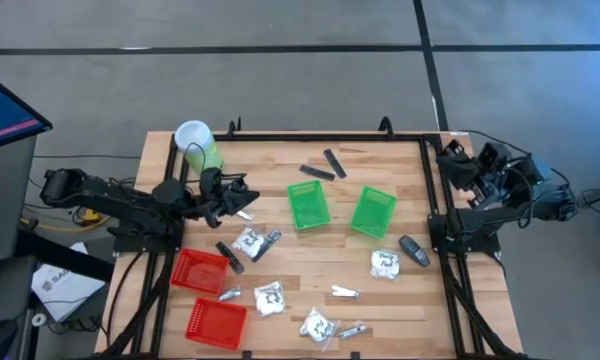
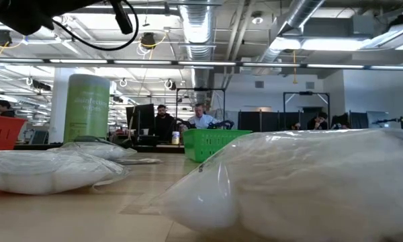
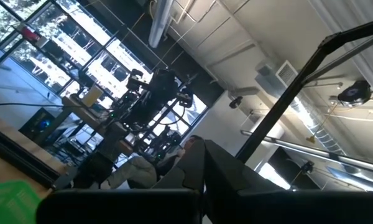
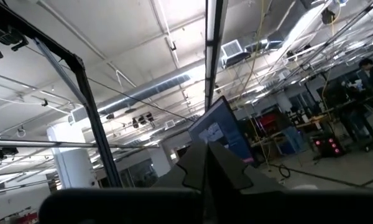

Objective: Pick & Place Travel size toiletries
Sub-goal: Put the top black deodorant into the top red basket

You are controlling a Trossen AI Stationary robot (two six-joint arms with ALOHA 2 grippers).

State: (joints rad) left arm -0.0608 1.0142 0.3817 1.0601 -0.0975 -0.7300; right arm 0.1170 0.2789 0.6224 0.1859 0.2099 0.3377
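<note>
A: Toiletries (image 1: 270, 298) where?
B: Scattered on the tabletop (image 1: 380, 300), mostly between red baskets (image 1: 198, 270) and green baskets (image 1: 309, 205).
A: Hands?
B: Left hand (image 1: 242, 195) closed, empty, raised high above the table. Right hand (image 1: 448, 160) closed, empty, at far right edge, well apart.

We see bright, even overhead light from long ceiling strip lamps (image 2: 336, 65). The pale wooden slatted table (image 1: 280, 225) shows soft shadows. Nearby white crinkly plastic packets (image 2: 302, 185) look blurred.
</note>
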